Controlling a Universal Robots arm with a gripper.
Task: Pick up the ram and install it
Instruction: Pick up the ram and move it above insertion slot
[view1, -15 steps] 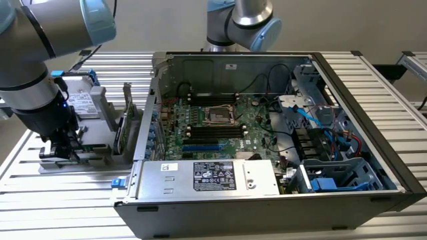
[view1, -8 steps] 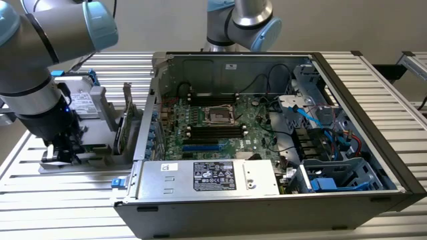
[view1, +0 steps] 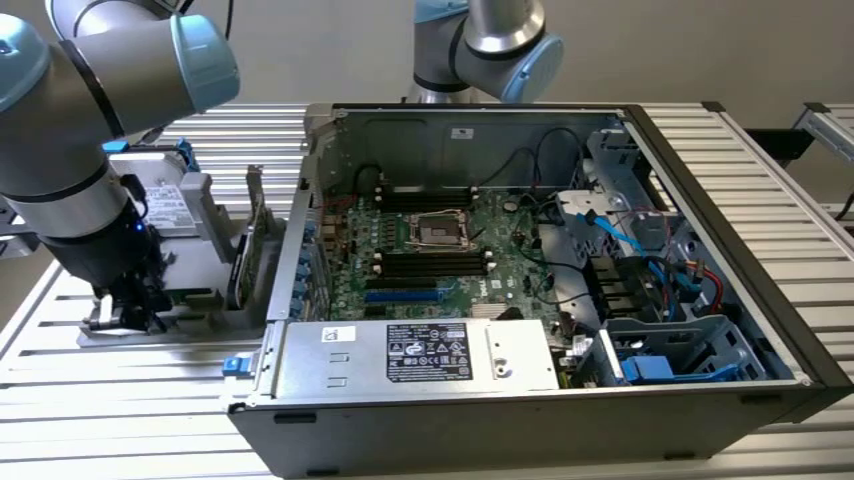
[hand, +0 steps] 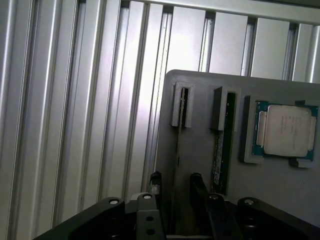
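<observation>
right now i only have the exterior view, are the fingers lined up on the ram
Observer: In the wrist view the fingers stand open, one on each side of the ram, which sits on edge in a slot of the grey holder.
Operator: anything else in that holder
Observer: A second stick stands in the neighbouring slot, outside the fingers.
Operator: what's past that one
Observer: A silver processor lies flat in its own recess, on the far side of the second stick from the ram.
</observation>
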